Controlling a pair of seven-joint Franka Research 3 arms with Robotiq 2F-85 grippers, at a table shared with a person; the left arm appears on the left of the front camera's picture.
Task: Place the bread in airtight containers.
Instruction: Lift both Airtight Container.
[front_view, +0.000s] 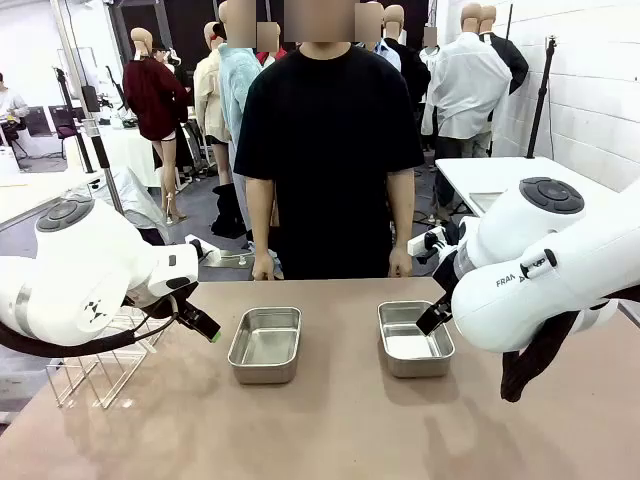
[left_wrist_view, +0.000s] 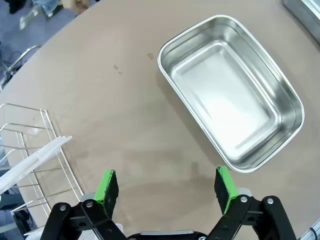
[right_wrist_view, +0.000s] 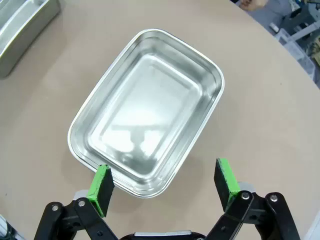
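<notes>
Left end effector (left_wrist_view: 166, 180), right end effector (right_wrist_view: 163, 174) spread over tan table (front_view: 330, 430), person (front_view: 330, 150) beyond.

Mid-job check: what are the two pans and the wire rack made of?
The left pan and the right pan: likely stainless steel, polished; silvery, with mirror-like reflections inside. The wire rack: thin metal rods, pale and shiny; coated or bare, cannot tell.

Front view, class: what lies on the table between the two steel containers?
Nothing: the stretch of table between the left container and the right container is bare, as the front view shows.
</notes>
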